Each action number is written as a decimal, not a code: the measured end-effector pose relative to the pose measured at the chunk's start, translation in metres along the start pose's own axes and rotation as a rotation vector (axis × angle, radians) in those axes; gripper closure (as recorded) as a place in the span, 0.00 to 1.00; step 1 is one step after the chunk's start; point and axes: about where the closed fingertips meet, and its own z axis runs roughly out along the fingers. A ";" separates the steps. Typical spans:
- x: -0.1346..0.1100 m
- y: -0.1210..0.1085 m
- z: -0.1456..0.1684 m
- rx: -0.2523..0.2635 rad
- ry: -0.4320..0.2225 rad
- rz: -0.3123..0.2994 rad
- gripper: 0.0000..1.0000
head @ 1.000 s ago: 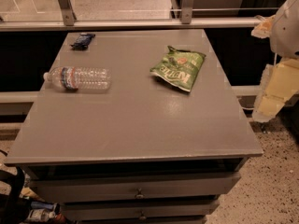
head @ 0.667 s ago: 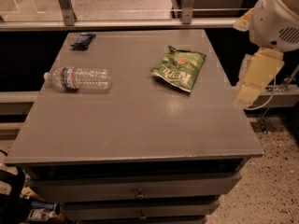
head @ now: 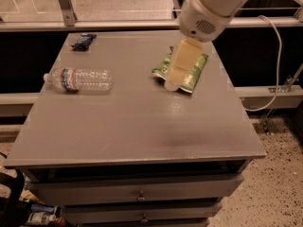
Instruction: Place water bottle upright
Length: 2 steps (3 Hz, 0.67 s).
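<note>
The water bottle lies on its side at the left of the grey table, white cap pointing left, its label band near the cap end. My gripper hangs from the white arm at upper right, above the table's middle right, in front of the green snack bag. It is well to the right of the bottle and holds nothing that I can see.
A small dark blue packet lies at the table's far left corner. A metal rail runs behind the table. A cable hangs at the right. Drawers sit below the table top, with clutter on the floor at lower left.
The arm and gripper have swung left from beyond the table's right edge to over the green snack bag. The bottle has not moved.
</note>
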 end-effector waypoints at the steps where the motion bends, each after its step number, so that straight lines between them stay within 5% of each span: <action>1: -0.048 0.001 0.037 -0.056 0.012 -0.047 0.00; 2: -0.080 0.008 0.068 -0.123 0.053 -0.104 0.00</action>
